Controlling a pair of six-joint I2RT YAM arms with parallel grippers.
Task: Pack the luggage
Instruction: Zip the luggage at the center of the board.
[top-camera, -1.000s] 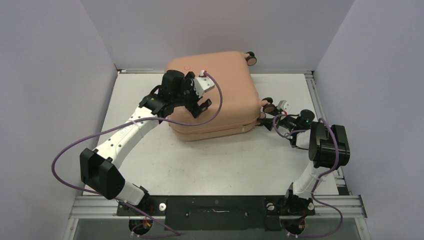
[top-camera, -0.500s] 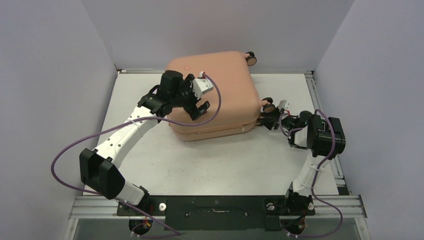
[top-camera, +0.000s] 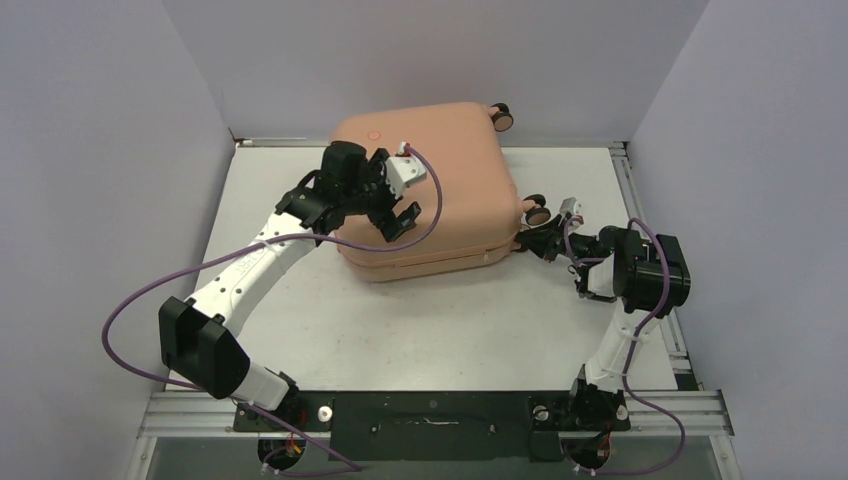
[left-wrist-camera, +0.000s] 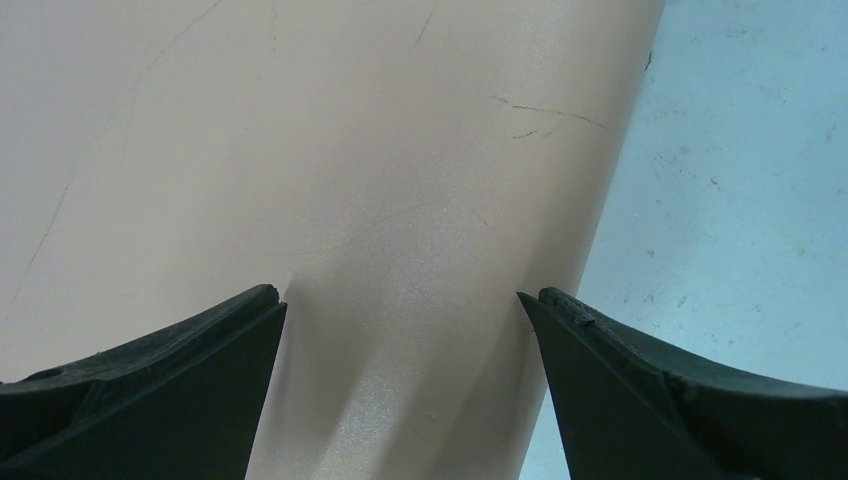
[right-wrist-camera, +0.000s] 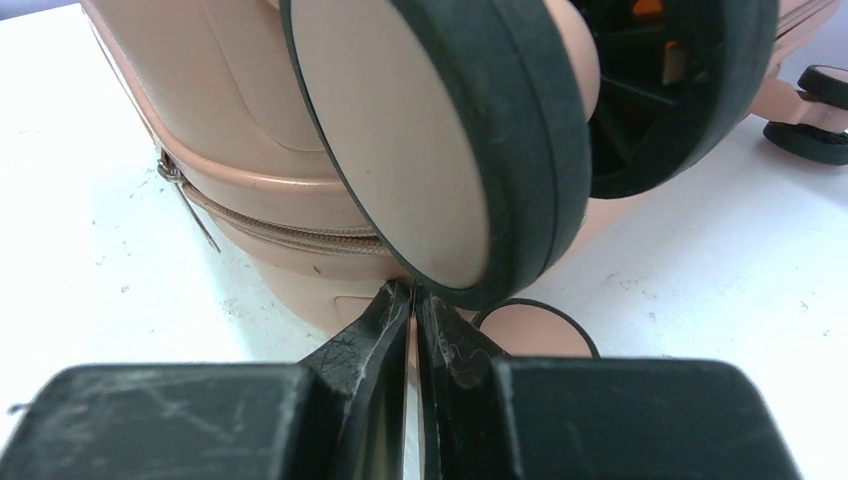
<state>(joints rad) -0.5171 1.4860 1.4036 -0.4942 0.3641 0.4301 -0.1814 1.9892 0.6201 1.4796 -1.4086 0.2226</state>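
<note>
Top external view: the luggage (top-camera: 430, 180) lies flat and closed at the far middle of the tabletop (top-camera: 420, 330), its length running left to right with the wheels at the right end. The right hand (right-wrist-camera: 412, 295) is nearer that end. Its fingers are pressed together just under the near wheel (right-wrist-camera: 440, 150), beside the zipper (right-wrist-camera: 290, 235), with nothing visible between them. The left hand (left-wrist-camera: 400, 300) is spread wide over the shell's near-left part, holding nothing.

Left arm reaches forward, elbow bent; left pincer (top-camera: 398, 220) spread wide, angled downward. Right arm folded at elbow; right pincer (right-wrist-camera: 412, 298) closed, fingertips together.
</note>
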